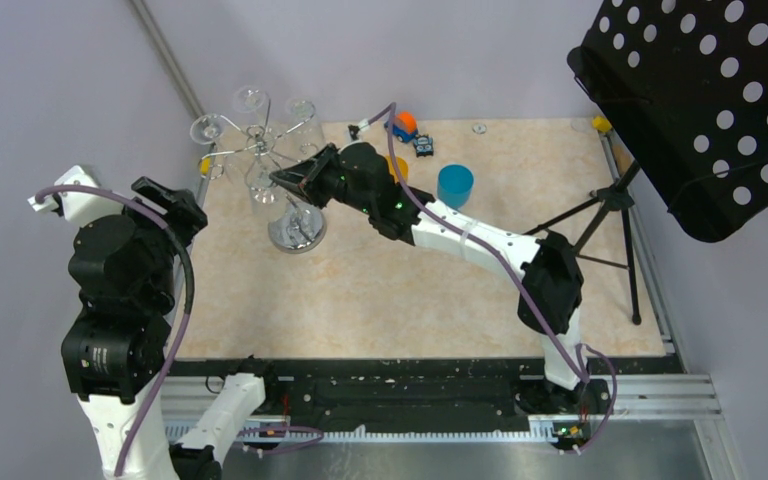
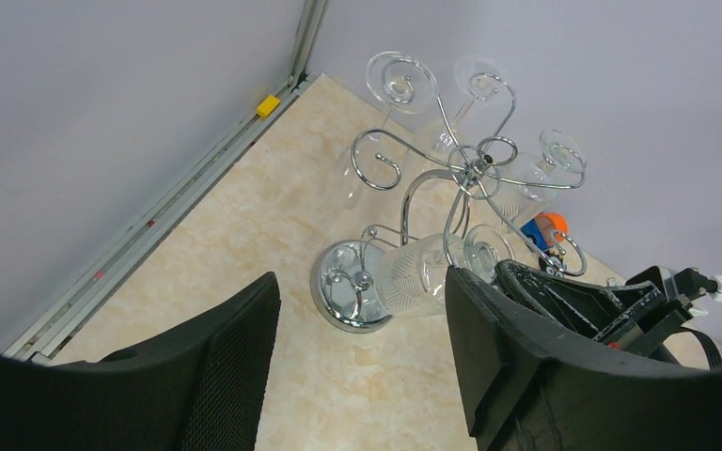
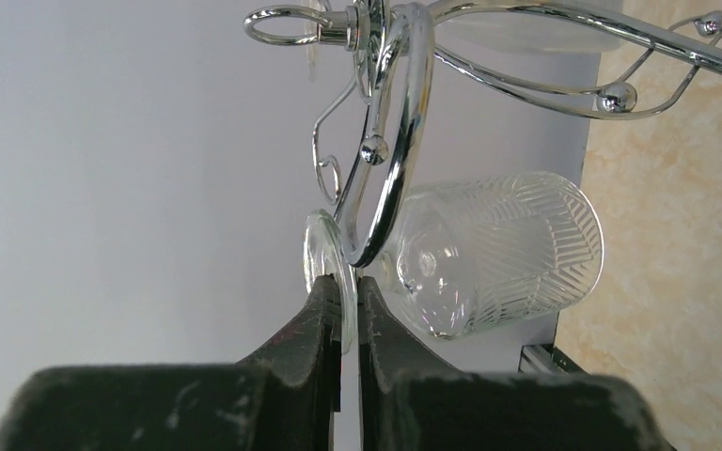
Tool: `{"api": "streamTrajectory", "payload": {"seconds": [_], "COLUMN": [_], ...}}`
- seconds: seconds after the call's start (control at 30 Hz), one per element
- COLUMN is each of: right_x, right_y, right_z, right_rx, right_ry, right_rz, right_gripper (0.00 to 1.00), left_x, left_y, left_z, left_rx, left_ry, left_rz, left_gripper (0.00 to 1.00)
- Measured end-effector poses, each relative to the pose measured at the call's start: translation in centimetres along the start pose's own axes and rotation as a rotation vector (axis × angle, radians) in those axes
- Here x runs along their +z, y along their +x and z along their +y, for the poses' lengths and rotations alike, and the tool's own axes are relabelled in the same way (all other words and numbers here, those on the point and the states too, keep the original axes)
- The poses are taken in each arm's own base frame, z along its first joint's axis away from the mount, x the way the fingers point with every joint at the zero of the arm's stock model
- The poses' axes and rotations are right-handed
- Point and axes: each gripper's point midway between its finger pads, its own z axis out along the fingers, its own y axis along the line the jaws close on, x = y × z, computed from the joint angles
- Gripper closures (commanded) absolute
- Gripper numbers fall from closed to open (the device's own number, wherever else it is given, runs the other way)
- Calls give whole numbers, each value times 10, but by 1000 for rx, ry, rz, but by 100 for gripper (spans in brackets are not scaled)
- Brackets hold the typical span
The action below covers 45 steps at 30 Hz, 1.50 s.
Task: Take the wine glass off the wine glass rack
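Note:
The wine glass rack (image 1: pixel 296 233) stands at the table's back left on its round mirrored base, with curled chrome hook arms (image 3: pixel 404 141) on top. A cut-pattern wine glass (image 3: pixel 494 249) hangs bowl down from one hook (image 2: pixel 412 274). My right gripper (image 3: pixel 343 289) is shut on the thin round foot (image 3: pixel 322 246) of that glass, which still sits in the hook's loop. In the top view the right gripper (image 1: pixel 282 178) reaches in from the right at hook height. My left gripper (image 2: pixel 359 284) is open with nothing in it, held back to the left of the rack (image 1: pixel 172 203).
Other glasses (image 1: pixel 251 99) hang on the rack's far hooks. A blue cup (image 1: pixel 455 185) and small toys (image 1: pixel 406 126) sit behind the right arm. A black perforated music stand (image 1: pixel 705 100) on a tripod (image 1: pixel 610 205) fills the right side. Walls enclose the back left corner.

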Motion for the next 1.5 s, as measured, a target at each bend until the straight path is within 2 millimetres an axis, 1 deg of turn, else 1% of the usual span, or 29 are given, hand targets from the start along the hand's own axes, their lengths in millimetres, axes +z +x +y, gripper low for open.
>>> {"api": "streamTrajectory", "payload": {"seconds": [0.2,0.37,0.47,0.7,0.77,0.83,0.9,0.93,1.3,1.5], "right_x": [-2,-4,-5,-9,-10,-12,-13,-13,-11,-16], "right_y": [-1,-1,-1,-3,-3,-3,-3,-3,1,2], "right_z": [1,0,2,7,8,10,14,15,14,14], "right_rx": [-32,-60,-80,-117,-131,-144,-153,-153,-112,-63], "right_ry": [-2,8,25,47,58,64,62,60,31,11], "right_rz": [-1,-1,-2,3,6,8,12,13,28,26], "right_gripper": [100,84,79,78,81,86,97,100,100,100], "left_x": [0,0,0,0,0,0,0,0,0,0], "left_y": [0,0,0,0,0,0,0,0,-1,-1], "left_z": [0,0,0,0,0,0,0,0,1,1], "left_rx": [0,0,0,0,0,0,-1,-1,-1,0], "left_ry": [0,0,0,0,-1,0,-1,-1,-4,-4], "left_rz": [0,0,0,0,0,0,-1,-1,-3,-3], "left_gripper": [31,31,31,31,31,31,31,31,31,31]}}
